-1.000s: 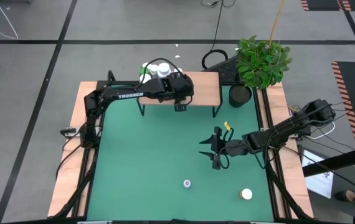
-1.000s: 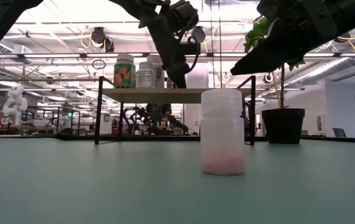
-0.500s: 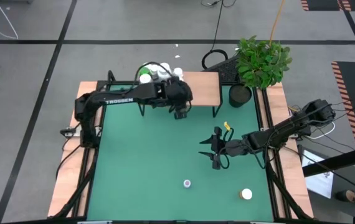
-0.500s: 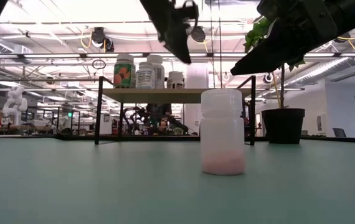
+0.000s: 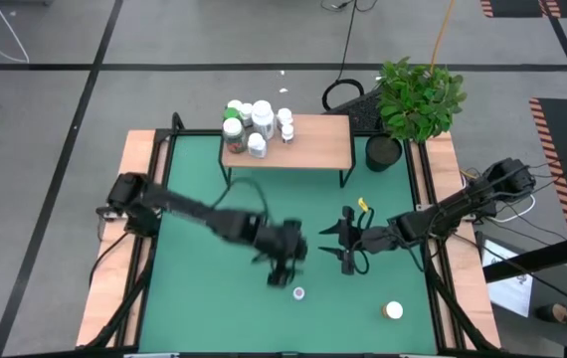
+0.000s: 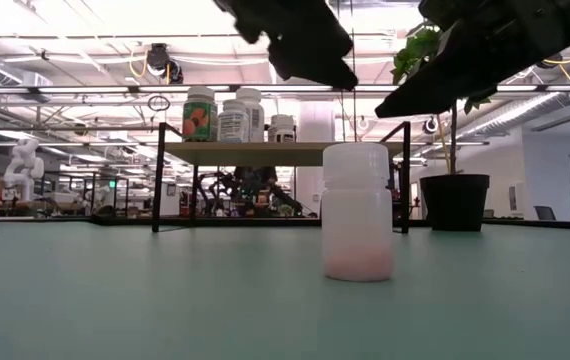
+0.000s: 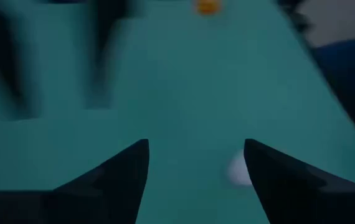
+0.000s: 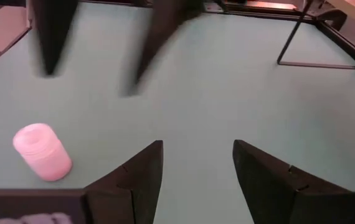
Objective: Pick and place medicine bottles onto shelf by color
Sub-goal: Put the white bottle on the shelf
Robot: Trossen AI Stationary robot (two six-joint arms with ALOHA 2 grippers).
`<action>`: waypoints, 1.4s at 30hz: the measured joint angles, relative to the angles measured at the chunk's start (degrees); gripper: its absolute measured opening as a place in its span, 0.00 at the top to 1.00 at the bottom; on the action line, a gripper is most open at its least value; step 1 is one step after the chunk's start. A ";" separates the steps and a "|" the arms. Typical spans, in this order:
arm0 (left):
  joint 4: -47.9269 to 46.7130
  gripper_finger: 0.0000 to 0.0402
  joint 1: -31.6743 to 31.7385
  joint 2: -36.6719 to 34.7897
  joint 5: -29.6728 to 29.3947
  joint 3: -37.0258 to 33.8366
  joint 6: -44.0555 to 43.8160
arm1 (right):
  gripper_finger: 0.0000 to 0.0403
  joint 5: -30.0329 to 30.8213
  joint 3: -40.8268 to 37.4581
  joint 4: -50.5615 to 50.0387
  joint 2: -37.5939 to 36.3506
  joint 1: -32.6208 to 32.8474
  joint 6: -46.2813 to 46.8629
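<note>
Overhead and table-level views share the green mat; wrist cameras close

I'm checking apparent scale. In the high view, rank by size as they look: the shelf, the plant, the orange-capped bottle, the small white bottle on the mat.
1. Shelf and plant: look alike in spread, so unranked.
2. Orange-capped bottle.
3. Small white bottle, just under the left hand.
</note>
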 joint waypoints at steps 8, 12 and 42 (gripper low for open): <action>24.16 0.35 -9.74 0.76 -5.56 -11.20 3.30 | 0.52 -1.98 0.00 2.99 0.00 1.00 0.86; 30.87 0.29 -11.22 0.96 -6.91 -15.72 2.74 | 0.45 -4.56 0.02 3.85 0.00 1.00 1.05; 38.26 0.48 -10.45 7.93 -8.07 -18.90 1.26 | 0.33 -2.78 0.01 6.40 -0.02 0.47 1.52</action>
